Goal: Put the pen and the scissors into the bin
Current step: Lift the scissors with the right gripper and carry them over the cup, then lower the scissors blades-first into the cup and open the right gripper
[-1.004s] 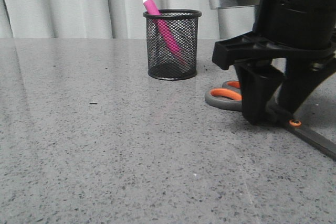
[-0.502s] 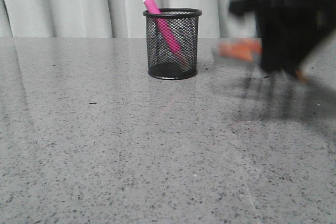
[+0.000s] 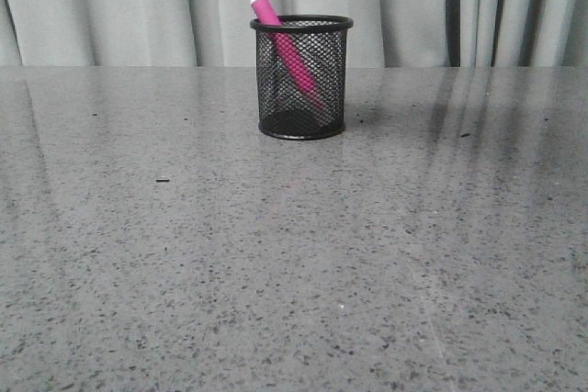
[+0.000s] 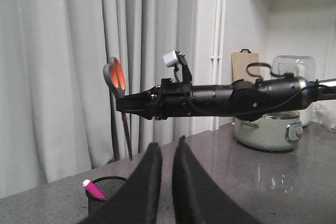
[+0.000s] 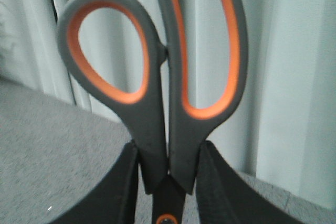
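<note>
Fingers [image 5: 207, 182] of your right gripper [image 5: 168, 182] are clamped on the scissors [image 5: 157, 77] just below the handles, the orange-lined loops standing above the fingertips and the blades hanging beneath the arm, high over the table [image 3: 294, 273]. Your left gripper [image 4: 167, 171] holds nothing, its fingers nearly together, though possibly not fully closed. Ahead of them, the pen [image 3: 285, 48] leans inside the bin [image 3: 302, 77], cap above the rim.
</note>
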Robot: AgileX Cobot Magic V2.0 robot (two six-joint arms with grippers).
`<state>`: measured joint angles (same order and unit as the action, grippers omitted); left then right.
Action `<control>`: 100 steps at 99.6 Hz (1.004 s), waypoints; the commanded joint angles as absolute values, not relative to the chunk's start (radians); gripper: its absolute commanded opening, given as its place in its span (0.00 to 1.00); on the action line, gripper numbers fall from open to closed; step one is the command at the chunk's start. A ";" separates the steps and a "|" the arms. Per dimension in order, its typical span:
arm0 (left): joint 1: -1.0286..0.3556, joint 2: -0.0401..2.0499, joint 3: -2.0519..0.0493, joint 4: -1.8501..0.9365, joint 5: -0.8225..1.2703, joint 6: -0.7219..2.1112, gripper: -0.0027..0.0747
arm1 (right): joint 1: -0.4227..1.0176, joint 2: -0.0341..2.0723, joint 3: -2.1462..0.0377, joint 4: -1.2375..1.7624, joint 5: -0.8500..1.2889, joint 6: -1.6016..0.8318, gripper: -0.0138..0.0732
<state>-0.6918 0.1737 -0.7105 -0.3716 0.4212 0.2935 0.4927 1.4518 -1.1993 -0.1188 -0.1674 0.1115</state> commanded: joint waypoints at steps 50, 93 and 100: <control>-0.693 0.198 -0.731 -0.407 0.390 0.283 0.07 | 0.462 1.717 -1.157 -0.132 -0.538 0.101 0.08; -0.693 0.198 -0.731 -0.407 0.384 0.283 0.07 | 0.467 1.731 -1.137 -0.126 -0.342 0.108 0.28; -0.693 0.198 -0.731 -0.407 0.384 0.283 0.07 | 0.470 1.711 -1.137 -0.107 -0.342 0.108 0.43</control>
<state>-0.6918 0.1737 -0.7105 -0.3850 0.4516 0.2935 0.4676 1.7696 -1.1241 -0.1249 -0.3635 0.1093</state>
